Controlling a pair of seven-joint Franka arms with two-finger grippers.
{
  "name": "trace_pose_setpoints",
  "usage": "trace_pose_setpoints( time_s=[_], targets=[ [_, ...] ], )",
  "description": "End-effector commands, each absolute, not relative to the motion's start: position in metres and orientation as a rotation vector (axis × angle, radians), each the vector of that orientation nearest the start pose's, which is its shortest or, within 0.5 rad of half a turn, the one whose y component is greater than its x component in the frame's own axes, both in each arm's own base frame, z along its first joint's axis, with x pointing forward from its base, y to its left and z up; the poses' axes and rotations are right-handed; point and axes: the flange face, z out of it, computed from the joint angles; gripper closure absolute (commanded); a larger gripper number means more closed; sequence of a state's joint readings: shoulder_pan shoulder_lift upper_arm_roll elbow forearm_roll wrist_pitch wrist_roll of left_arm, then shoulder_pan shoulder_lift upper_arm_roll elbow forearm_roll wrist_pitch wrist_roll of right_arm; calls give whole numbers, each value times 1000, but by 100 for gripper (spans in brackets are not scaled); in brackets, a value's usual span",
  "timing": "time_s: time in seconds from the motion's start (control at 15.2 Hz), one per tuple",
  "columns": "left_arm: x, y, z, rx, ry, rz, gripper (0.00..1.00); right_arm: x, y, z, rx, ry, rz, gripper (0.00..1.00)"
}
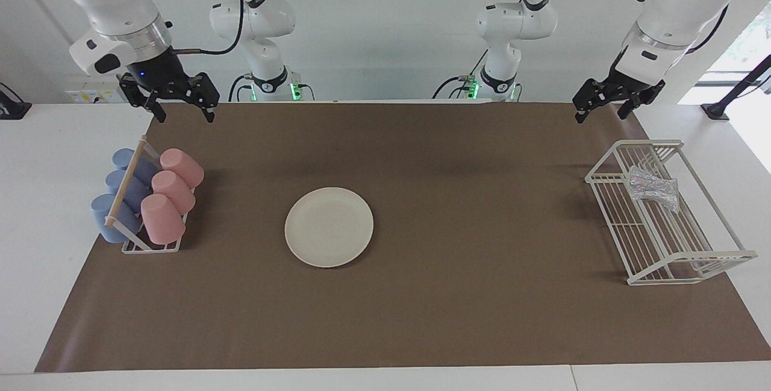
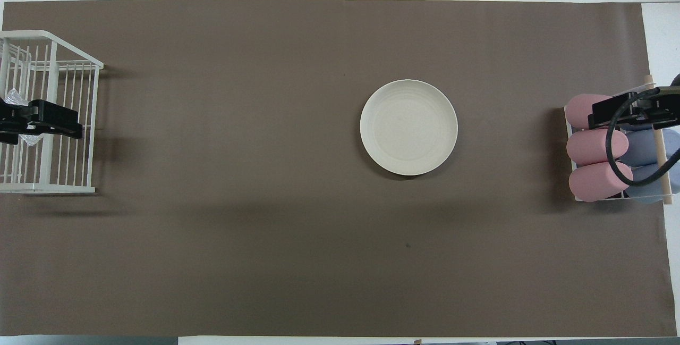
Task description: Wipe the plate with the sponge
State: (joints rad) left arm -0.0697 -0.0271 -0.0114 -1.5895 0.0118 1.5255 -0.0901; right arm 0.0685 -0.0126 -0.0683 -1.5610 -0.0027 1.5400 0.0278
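The cream-white plate (image 1: 329, 227) lies flat in the middle of the brown mat; it also shows in the overhead view (image 2: 408, 127). The silvery speckled sponge (image 1: 653, 187) lies inside a white wire basket (image 1: 647, 144) at the left arm's end of the table. In the overhead view only bits of the sponge (image 2: 15, 97) show past the gripper. My left gripper (image 1: 602, 112) is open and empty, up in the air over the basket (image 2: 48, 189). My right gripper (image 1: 184, 112) is open and empty, up in the air over the cup rack.
A white rack (image 1: 150, 249) with a wooden bar holds pink cups (image 1: 174, 189) and blue cups (image 1: 111, 216) on their sides at the right arm's end; the pink cups also show in the overhead view (image 2: 597, 145). The brown mat (image 1: 458, 312) covers most of the table.
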Motion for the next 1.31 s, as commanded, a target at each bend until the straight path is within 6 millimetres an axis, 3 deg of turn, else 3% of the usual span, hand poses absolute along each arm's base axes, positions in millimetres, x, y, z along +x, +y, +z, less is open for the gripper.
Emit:
trace_pose_setpoints(
  time_s=[0.0, 0.53, 0.72, 0.92, 1.05, 1.25],
  targets=[
    [541, -41, 631, -3122, -32, 26, 0, 547, -2, 634, -3148, 70, 29, 0],
    [543, -40, 629, -3137, -55, -10, 0, 547, -2, 634, -3150, 71, 31, 0],
    [546, -34, 618, -3050, -43, -20, 0, 546, -2, 632, -3147, 116, 36, 0],
    [557, -38, 582, -2859, 31, -15, 0, 546, 5, 632, -3142, 225, 33, 0],
    [561, -41, 548, -2707, 76, -19, 0, 546, 8, 632, -3129, 300, 34, 0],
    [585, -44, 495, -2515, 53, -7, 0, 547, 10, 633, -3109, 446, 27, 0]
  ],
)
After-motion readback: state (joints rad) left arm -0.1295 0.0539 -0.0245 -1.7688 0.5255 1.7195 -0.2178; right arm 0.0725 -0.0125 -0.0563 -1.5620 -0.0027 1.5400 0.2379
